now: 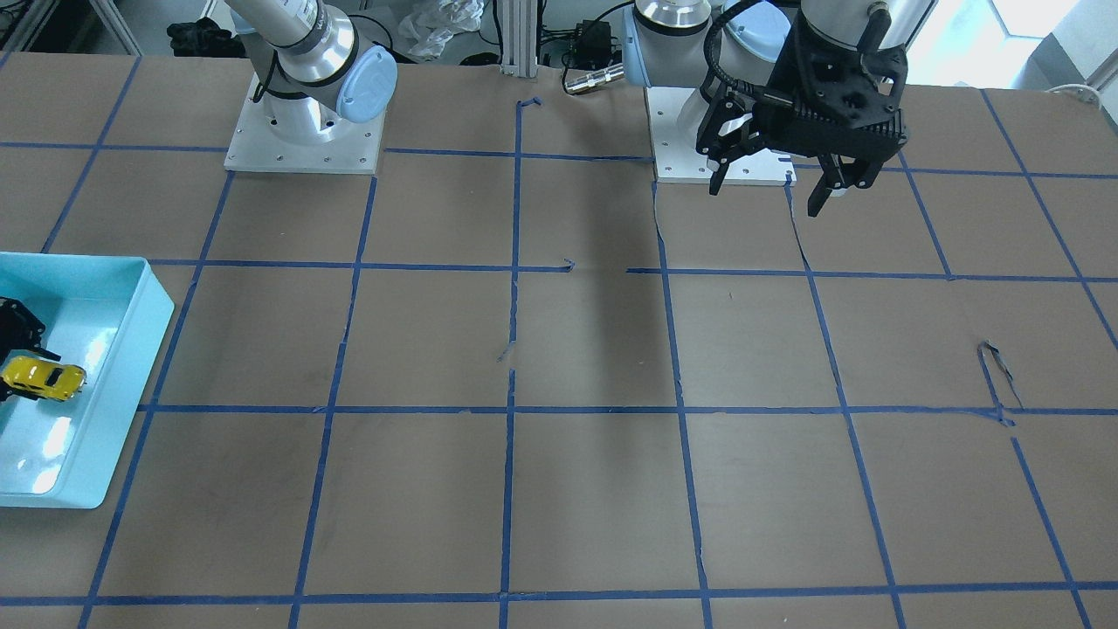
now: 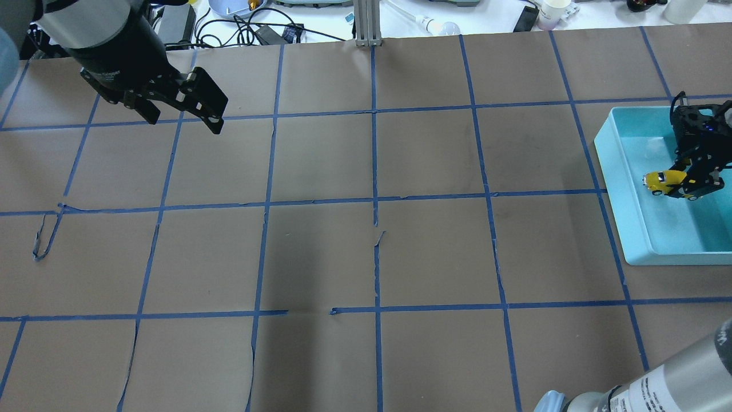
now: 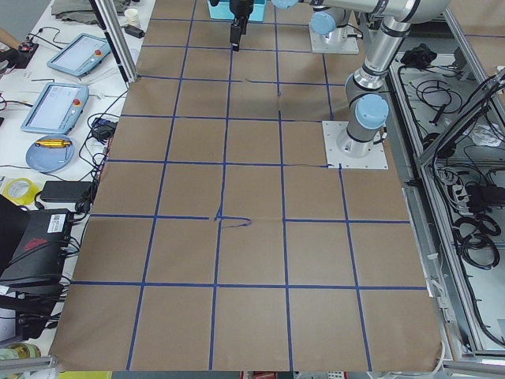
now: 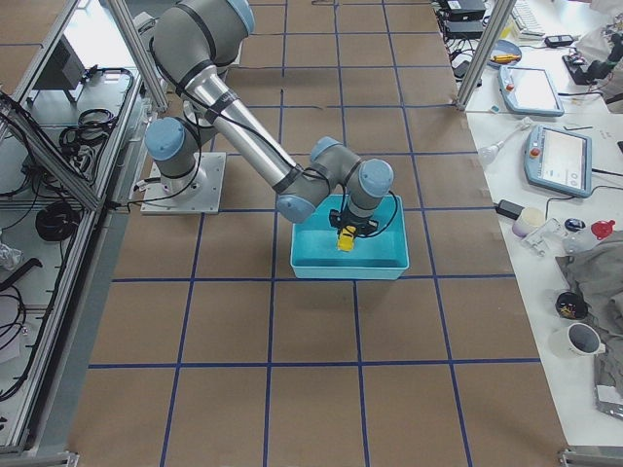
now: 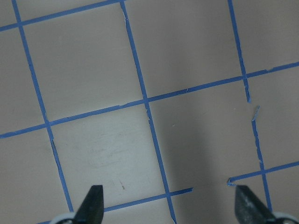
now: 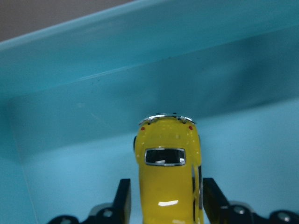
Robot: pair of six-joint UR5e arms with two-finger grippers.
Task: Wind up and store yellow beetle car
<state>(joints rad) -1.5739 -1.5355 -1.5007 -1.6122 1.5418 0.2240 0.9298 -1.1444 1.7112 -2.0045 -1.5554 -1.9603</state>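
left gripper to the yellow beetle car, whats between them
Overhead view: bare brown paper tabletop with blue tape lines, then the wall of the teal plastic tray around the yellow beetle car.

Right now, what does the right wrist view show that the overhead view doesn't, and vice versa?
Only the right wrist view: the car from behind, with its rear window and bumper close up and fingers at each side. Only the overhead: the left gripper, open above the table, far across from the tray. Both: the car in the right gripper, inside the tray.
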